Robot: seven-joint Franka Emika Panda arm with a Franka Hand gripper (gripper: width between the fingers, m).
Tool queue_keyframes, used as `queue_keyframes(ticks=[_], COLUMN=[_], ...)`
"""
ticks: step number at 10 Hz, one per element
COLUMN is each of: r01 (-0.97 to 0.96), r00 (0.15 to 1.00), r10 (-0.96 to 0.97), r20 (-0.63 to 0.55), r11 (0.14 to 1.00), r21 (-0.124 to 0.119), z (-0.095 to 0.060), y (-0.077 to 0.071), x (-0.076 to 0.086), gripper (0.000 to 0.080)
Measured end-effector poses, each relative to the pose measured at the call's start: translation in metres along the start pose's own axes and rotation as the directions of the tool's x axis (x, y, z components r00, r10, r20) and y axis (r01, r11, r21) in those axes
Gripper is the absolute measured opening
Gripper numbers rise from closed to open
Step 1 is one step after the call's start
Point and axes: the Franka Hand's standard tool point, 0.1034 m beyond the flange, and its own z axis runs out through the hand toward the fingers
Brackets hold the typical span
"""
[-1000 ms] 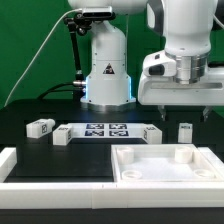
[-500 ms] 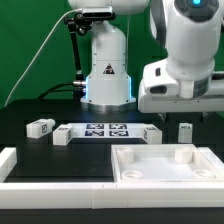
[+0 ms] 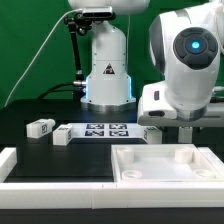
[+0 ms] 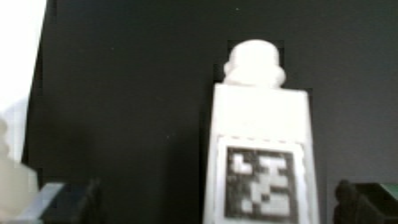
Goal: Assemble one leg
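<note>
In the wrist view a white leg [image 4: 258,130] lies on the black table, with a black-and-white tag on its face and a rounded peg at its far end. My gripper [image 4: 214,205] is open. One dark finger [image 4: 63,200] stands well off one side of the leg, and the other [image 4: 368,198] stands apart from its other side. In the exterior view the gripper [image 3: 185,127] hangs low over the rightmost leg and hides part of it. Three more legs lie on the table: two at the left [image 3: 40,127] [image 3: 62,133] and one [image 3: 150,134] right of the marker board.
The marker board [image 3: 105,130] lies mid-table. The large white tray-like piece with corner sockets [image 3: 165,175] sits at the front right, just before the gripper. A white border wall [image 3: 12,160] runs along the front left. The robot base [image 3: 105,70] stands behind.
The arm has turned its wrist and come down toward the rightmost leg, which stood in plain sight before. The other legs have not moved.
</note>
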Motion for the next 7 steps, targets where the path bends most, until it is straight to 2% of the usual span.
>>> queue_keyframes(ticks=[3, 4, 5, 6, 7], r01=[-0.051, -0.048, -0.047, -0.047, -0.047], r00=[0.999, 0.999, 0.999, 0.999, 0.999], r10=[0.051, 0.048, 0.047, 0.047, 0.047], r20=[0.007, 0.003, 0.004, 0.004, 0.004], r11=[0.999, 0.999, 0.999, 0.999, 0.999], r21=[-0.011, -0.011, -0.011, -0.011, -0.011], z=[0.0062, 0.0046, 0.0048, 0.0048, 0.0048], y=[-0.0035, -0.0054, -0.0048, -0.0048, -0.0047], x=[-0.0016, -0.0009, -0.0009, -0.0009, -0.0009], gripper=[0.0649, 0.0508, 0.0508, 0.0333, 0.0333])
